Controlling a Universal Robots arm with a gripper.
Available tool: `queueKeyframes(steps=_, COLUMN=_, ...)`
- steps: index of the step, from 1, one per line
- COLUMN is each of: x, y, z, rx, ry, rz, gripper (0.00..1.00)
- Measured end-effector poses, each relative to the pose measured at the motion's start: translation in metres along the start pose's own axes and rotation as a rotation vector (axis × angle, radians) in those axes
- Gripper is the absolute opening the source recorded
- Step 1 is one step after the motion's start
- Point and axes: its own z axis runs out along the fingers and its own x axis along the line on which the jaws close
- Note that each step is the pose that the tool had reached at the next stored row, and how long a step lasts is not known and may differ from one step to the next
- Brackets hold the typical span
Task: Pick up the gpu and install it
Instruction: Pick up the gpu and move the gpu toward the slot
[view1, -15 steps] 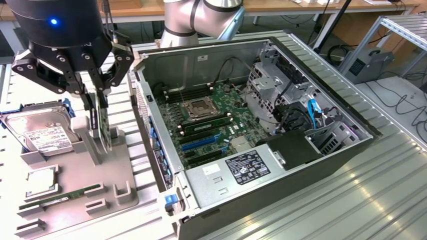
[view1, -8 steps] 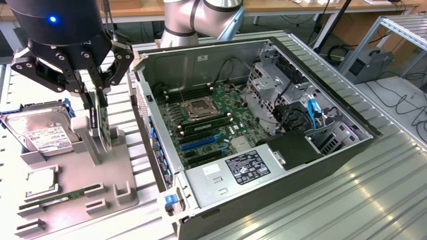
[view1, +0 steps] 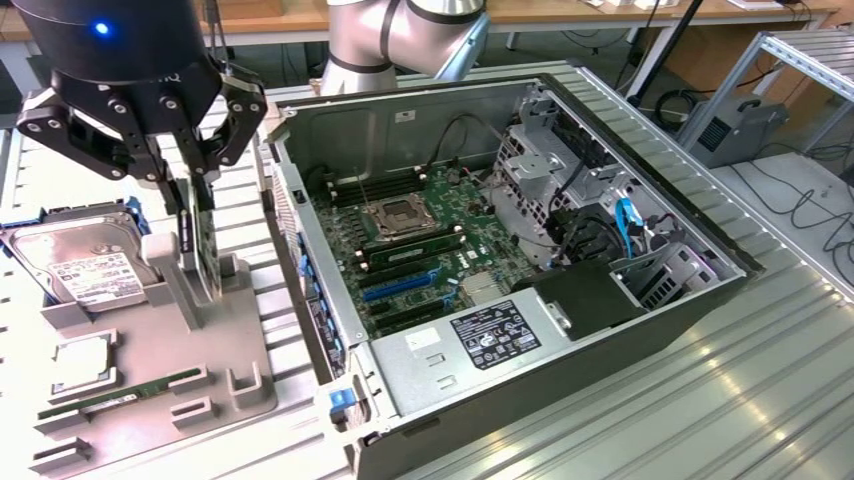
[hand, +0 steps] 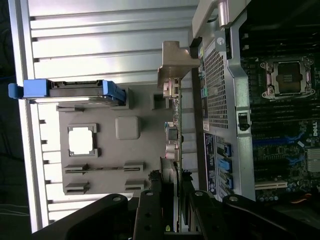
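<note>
The gpu (view1: 200, 250) stands on edge in a slot of the grey holder tray (view1: 240, 365), thin side up, so its top edge can be reached from above. Working from the exterior view's left, you have the hard drive (view1: 74, 265) in its own bay. In front of it, the processor chip (view1: 83, 355) and the green memory stick (view1: 127, 390) each sit in a recess that keeps them from sliding.

Just right of the hard drive, the gripper (view1: 194, 180) hangs straight over the card with a finger on each flat face, pinching the gpu near its top edge. In the wrist view the card (hand: 176, 125) runs edge-on out from between the fingers (hand: 150, 210), with its silver bracket (hand: 172, 67) at the far end. That puts the card directly below the gripper and in line with it. You cannot tell whether its lower edge is clear of the slot.

Further right, the computer case (view1: 641, 300) lies on its side with the panel off. Its motherboard (view1: 400, 245) faces up, so a card can go in from above.
</note>
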Motion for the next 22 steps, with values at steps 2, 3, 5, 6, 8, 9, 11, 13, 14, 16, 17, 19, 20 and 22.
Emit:
queueKeyframes(steps=2, x=0.0, y=0.0, z=-0.0008, rx=0.0, ry=0.0, rz=0.0, gripper=0.26)
queueKeyframes(steps=3, x=0.0, y=0.0001, z=-0.0012, rx=0.0, ry=0.0, rz=0.0, gripper=0.26)
queueKeyframes(steps=5, x=-0.0001, y=0.0001, z=-0.0021, rx=0.0, ry=0.0, rz=0.0, gripper=0.26)
queueKeyframes(steps=6, x=-0.0001, y=0.0001, z=-0.0025, rx=0.0, ry=0.0, rz=0.0, gripper=0.26)
queueKeyframes(steps=8, x=-0.0001, y=0.0002, z=-0.0032, rx=0.0, ry=0.0, rz=0.0, gripper=0.26)
queueKeyframes(steps=9, x=-0.0001, y=0.0002, z=-0.0035, rx=0.0, ry=0.0, rz=0.0, gripper=0.26)
queueKeyframes(steps=11, x=-0.0001, y=0.0002, z=-0.0042, rx=0.0, ry=0.0, rz=0.0, gripper=0.26)
queueKeyframes(steps=13, x=-0.0001, y=0.0002, z=-0.005, rx=0.0001, ry=0.0001, rz=0.0, gripper=0.26)
queueKeyframes(steps=14, x=-0.0001, y=0.0002, z=-0.0053, rx=0.0, ry=0.0, rz=0.0, gripper=0.26)
queueKeyframes(steps=16, x=-0.0002, y=0.0003, z=-0.0064, rx=0.0, ry=0.0001, rz=0.0, gripper=0.26)
queueKeyframes(steps=17, x=-0.0002, y=0.0003, z=-0.0068, rx=0.0, ry=0.0, rz=0.0, gripper=0.26)
queueKeyframes(steps=19, x=-0.0002, y=0.0003, z=-0.0076, rx=0.0, ry=0.0, rz=0.0, gripper=0.26)
queueKeyframes(steps=20, x=-0.0002, y=0.0004, z=-0.0079, rx=0.0, ry=0.0, rz=0.0, gripper=0.26)
queueKeyframes(steps=22, x=-0.0002, y=0.0004, z=-0.0087, rx=0.0, ry=0.0001, rz=0.0, gripper=0.26)
